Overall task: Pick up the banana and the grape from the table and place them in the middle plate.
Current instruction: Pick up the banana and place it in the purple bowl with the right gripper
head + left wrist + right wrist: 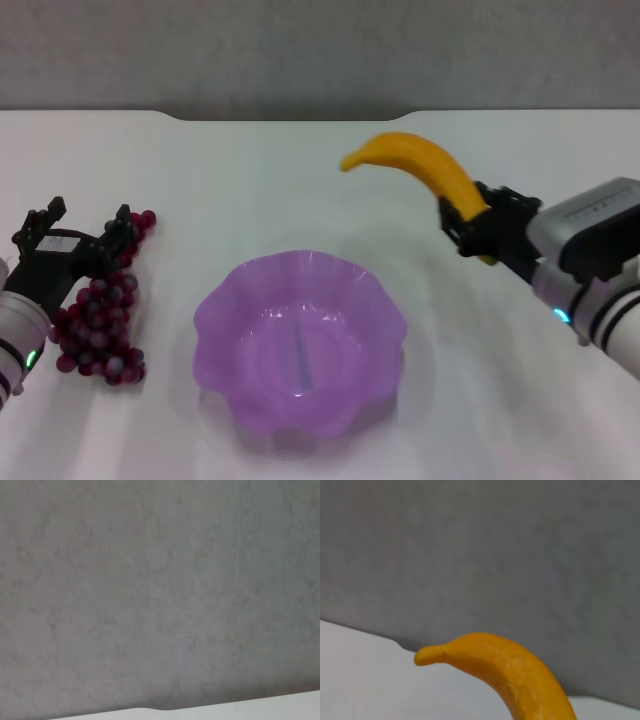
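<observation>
My right gripper (pixel 472 222) is shut on the yellow-orange banana (pixel 420 166) and holds it up above the white table (pixel 300 180), to the right of and behind the purple scalloped plate (pixel 300 345). The banana also fills the lower part of the right wrist view (pixel 510 672). The plate holds nothing. The bunch of dark red grapes (pixel 100 320) lies on the table at the left. My left gripper (pixel 85 235) is raised over the bunch's far end, clear of the grapes, the jaws spread.
A grey wall (pixel 320 50) runs behind the table's far edge. The left wrist view shows only that wall (pixel 160 590) and a strip of table edge (pixel 250 707).
</observation>
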Robot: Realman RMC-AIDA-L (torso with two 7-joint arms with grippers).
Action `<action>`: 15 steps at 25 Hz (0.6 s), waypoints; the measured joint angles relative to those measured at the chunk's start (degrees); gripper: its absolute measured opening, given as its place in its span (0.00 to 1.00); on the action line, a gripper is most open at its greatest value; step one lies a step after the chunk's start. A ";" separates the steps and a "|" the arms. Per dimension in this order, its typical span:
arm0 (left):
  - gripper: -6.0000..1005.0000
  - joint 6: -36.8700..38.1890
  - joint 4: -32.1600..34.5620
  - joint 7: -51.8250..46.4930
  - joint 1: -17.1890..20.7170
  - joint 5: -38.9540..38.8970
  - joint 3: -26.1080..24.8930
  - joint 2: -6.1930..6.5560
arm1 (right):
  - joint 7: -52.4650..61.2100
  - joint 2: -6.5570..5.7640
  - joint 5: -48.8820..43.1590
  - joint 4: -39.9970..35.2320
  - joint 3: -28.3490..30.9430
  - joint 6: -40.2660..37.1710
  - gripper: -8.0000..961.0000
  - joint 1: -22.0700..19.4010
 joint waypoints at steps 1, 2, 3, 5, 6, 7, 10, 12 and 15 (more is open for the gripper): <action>0.89 0.00 -0.02 0.00 -0.01 0.00 0.06 0.00 | 0.04 0.04 -0.60 -1.08 -0.27 0.00 0.57 -0.08; 0.89 0.01 -0.07 0.00 -0.03 0.00 0.20 -0.01 | 0.09 0.12 -0.89 -1.86 -0.77 0.02 0.57 -0.17; 0.89 0.01 -0.09 0.00 -0.04 0.00 0.35 -0.01 | 0.09 0.12 -0.95 -2.50 -1.38 0.03 0.57 -0.23; 0.89 0.03 -0.12 0.00 -0.06 -0.01 0.63 0.01 | 0.12 0.18 -1.01 -3.49 -3.16 0.08 0.58 -0.25; 0.89 0.03 -0.15 -0.01 -0.06 -0.03 0.66 0.02 | 0.15 0.23 -1.00 -3.83 -4.25 0.10 0.58 -0.24; 0.89 0.04 -0.18 -0.02 -0.07 -0.05 0.68 0.02 | 0.19 0.33 -0.98 -4.10 -5.54 0.12 0.58 -0.19; 0.89 0.05 -0.21 -0.29 -0.17 -0.08 0.70 0.00 | 1.02 0.49 -0.71 -4.90 -9.39 0.17 0.58 0.05; 0.89 0.05 -0.23 -0.40 -0.29 -0.09 0.70 -0.01 | 2.51 0.51 -0.73 -5.42 -11.49 0.21 0.59 0.35; 0.89 0.05 -0.24 -0.46 -0.34 -0.09 0.70 -0.01 | 4.87 0.53 -0.85 -6.11 -14.93 0.22 0.59 1.32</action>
